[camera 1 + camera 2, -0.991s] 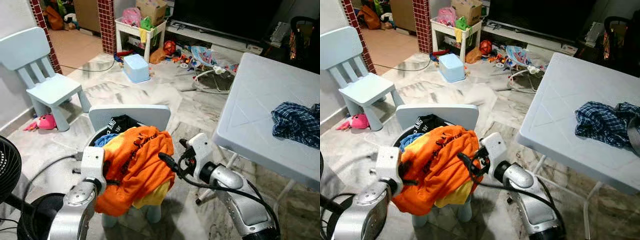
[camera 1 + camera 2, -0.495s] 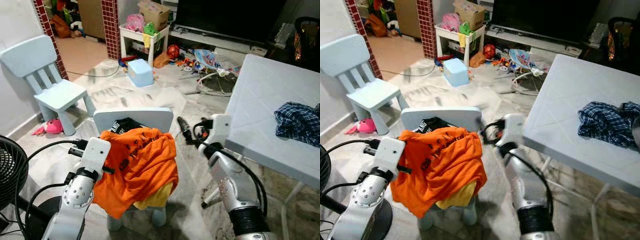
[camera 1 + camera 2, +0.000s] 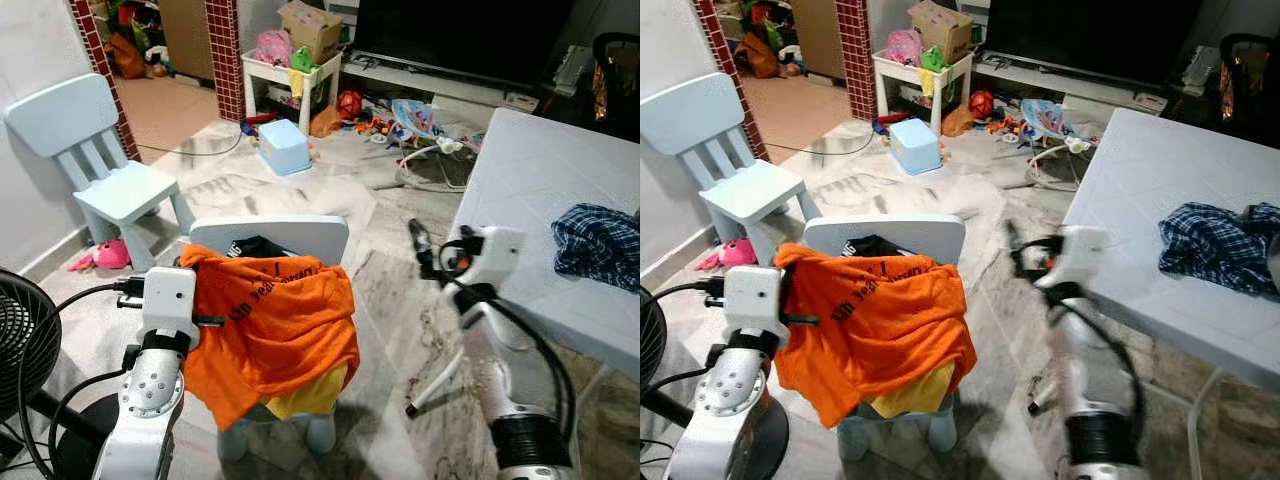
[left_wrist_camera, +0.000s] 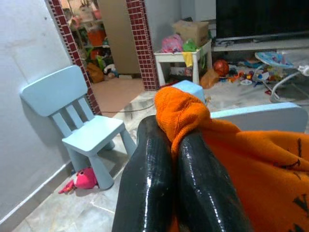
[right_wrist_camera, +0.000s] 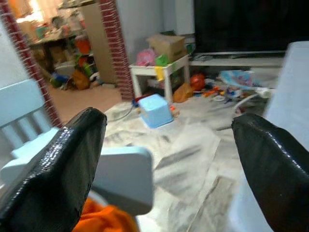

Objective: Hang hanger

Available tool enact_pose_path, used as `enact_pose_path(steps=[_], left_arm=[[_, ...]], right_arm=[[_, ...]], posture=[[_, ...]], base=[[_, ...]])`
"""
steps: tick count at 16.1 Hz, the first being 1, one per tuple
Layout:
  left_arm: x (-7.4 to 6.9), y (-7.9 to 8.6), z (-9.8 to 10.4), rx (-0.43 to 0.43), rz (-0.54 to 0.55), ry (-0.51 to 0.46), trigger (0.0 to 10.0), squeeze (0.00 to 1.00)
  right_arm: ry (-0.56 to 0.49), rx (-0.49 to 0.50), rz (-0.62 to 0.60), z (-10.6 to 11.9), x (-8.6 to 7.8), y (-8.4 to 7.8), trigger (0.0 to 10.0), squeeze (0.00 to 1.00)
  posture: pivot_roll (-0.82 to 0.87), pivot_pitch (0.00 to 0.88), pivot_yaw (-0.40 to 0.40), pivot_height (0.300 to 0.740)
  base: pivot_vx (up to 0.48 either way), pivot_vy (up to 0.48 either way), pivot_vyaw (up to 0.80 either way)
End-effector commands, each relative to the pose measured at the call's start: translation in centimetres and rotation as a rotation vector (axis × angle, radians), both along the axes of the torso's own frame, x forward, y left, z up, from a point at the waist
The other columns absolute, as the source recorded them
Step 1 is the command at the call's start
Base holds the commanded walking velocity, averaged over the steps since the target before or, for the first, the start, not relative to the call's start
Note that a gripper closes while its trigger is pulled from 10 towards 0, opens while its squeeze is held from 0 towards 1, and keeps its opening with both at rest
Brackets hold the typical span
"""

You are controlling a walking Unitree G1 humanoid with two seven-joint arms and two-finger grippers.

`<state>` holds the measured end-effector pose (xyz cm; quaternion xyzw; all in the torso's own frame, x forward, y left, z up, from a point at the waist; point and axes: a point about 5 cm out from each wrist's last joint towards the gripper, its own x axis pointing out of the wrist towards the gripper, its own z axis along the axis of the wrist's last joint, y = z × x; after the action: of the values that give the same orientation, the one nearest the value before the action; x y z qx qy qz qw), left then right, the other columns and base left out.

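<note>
An orange shirt [image 3: 275, 320] lies draped over a small pale-blue chair [image 3: 270, 228], on top of yellow, blue and black clothes. My left gripper [image 4: 174, 140] is shut on a bunched corner of the orange shirt [image 4: 251, 159], at the chair's left side near the backrest. My right gripper [image 5: 169, 125] is open with nothing between its fingers [image 5: 58, 164]. It is raised beside the near edge of the white table [image 3: 530, 180], to the right of the chair. I see no hanger.
A blue plaid cloth [image 3: 592, 238] lies on the white table. A black fan [image 3: 20, 340] stands at the near left. A second pale-blue chair [image 3: 100, 165] is by the left wall, a pink toy [image 3: 100, 255] beside it. A blue box [image 3: 285, 147] and scattered toys lie further back.
My right gripper has left the orange shirt and swung up and to the right, toward the table. The left gripper has raised the shirt's corner at the chair's left side.
</note>
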<state>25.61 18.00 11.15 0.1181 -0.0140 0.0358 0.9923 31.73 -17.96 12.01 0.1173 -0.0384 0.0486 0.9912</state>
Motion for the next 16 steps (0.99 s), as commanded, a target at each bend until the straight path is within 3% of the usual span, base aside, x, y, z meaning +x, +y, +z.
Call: enact_pose_path(steps=[1,3,8,16], left_arm=[[0.2,-0.2,0.1,-0.003,-0.016,-0.005,10.0,0.0],[0.6,-1.0,0.4,-0.019,-0.064,-0.017,10.0,0.0],[0.8,-1.3,0.5,-0.027,-0.068,-0.011,10.0,0.0],[0.3,-1.7,0.2,-0.052,-0.074,0.012,10.0,0.0]], right_arm=[[-0.037,0.008,-0.026,0.8,-0.2,-0.9,10.0,0.0],[-0.032,0.014,-0.02,0.8,-0.1,-0.9,10.0,0.0],[-0.036,0.027,-0.015,1.0,-0.2,-0.7,10.0,0.0],[-0.012,0.022,0.004,0.8,-0.2,-0.6,10.0,0.0]], posture=[[-0.02,0.0,-0.036,0.74],[-0.03,0.0,-0.032,0.74],[-0.03,0.0,-0.037,0.74],[-0.03,0.0,-0.053,0.74]], base=[[0.0,0.0,0.0],[0.0,0.0,0.0],[0.0,0.0,0.0],[-0.29,0.0,0.0]])
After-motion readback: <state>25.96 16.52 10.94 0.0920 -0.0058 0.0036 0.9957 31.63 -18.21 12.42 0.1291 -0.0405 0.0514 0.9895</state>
